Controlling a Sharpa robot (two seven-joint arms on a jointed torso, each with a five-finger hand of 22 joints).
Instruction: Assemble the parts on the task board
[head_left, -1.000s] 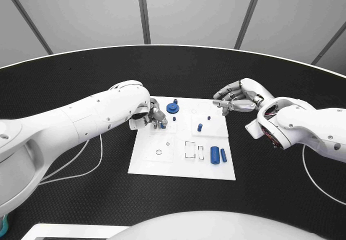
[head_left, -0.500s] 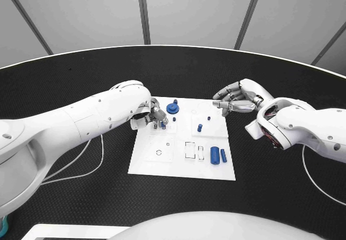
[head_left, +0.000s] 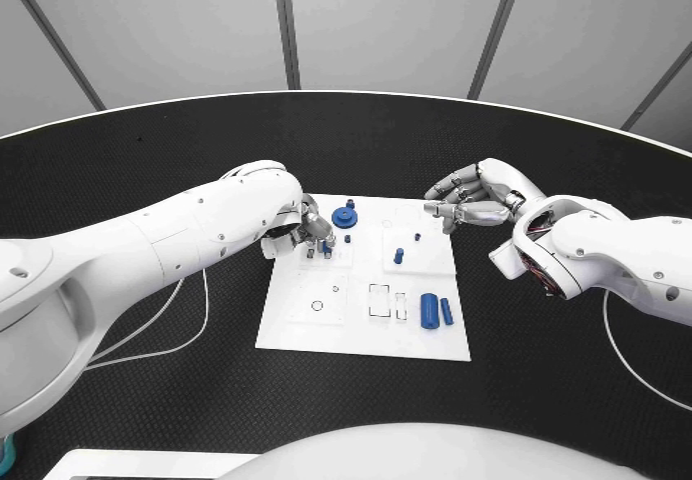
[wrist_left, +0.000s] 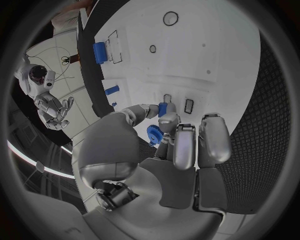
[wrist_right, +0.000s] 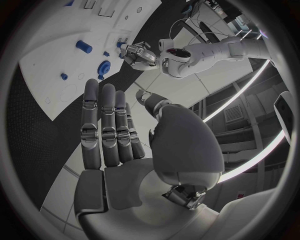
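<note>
Head view shows the left hand (head_left: 310, 235) low over the far left part of the white task board (head_left: 361, 335), pinching a small blue part (wrist_left: 163, 109) between thumb and fingertip, likely so it can drop into a slot just below. A blue gear (head_left: 345, 216) sits right beside it. The right hand (head_left: 469, 200) waits off the board's far right corner over the desk (head_left: 577, 400), fingers apart and holding nothing (probably keeping clear). Two blue pegs (head_left: 437, 310) lie near the board's right edge.

One task board (head_left: 325, 325), several blue parts (head_left: 428, 307)
</note>
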